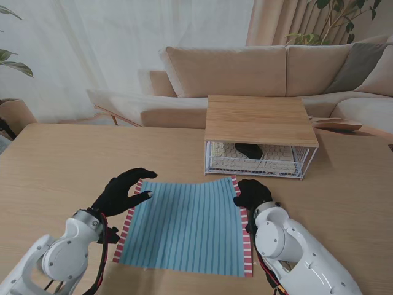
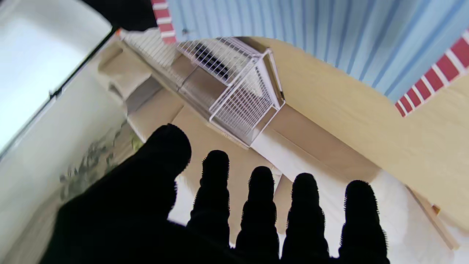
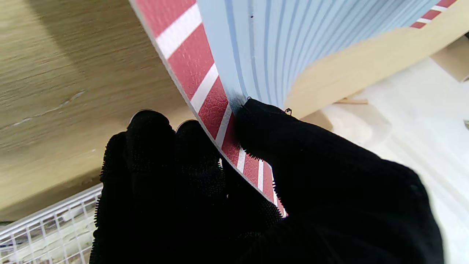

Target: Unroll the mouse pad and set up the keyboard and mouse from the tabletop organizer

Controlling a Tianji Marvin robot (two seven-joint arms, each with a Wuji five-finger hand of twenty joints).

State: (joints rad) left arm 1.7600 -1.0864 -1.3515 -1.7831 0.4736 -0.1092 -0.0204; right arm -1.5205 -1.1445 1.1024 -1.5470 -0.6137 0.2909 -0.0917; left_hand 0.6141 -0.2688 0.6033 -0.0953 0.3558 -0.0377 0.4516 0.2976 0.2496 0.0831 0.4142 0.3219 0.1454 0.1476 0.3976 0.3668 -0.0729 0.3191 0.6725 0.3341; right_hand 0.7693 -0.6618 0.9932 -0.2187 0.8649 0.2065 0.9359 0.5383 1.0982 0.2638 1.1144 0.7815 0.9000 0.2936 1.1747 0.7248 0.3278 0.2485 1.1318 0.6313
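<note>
A beige sofa [image 1: 258,70] stands beyond the wooden table [image 1: 55,166], with white curtains [image 1: 92,43] and leafy plants [image 1: 344,15] behind.

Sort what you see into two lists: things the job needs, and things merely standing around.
Needed: mouse pad, pinched at its edge by the right hand; left hand, open at the other edge; organizer; keyboard and mouse inside it.

Standing around: sofa, plants, curtains.
</note>
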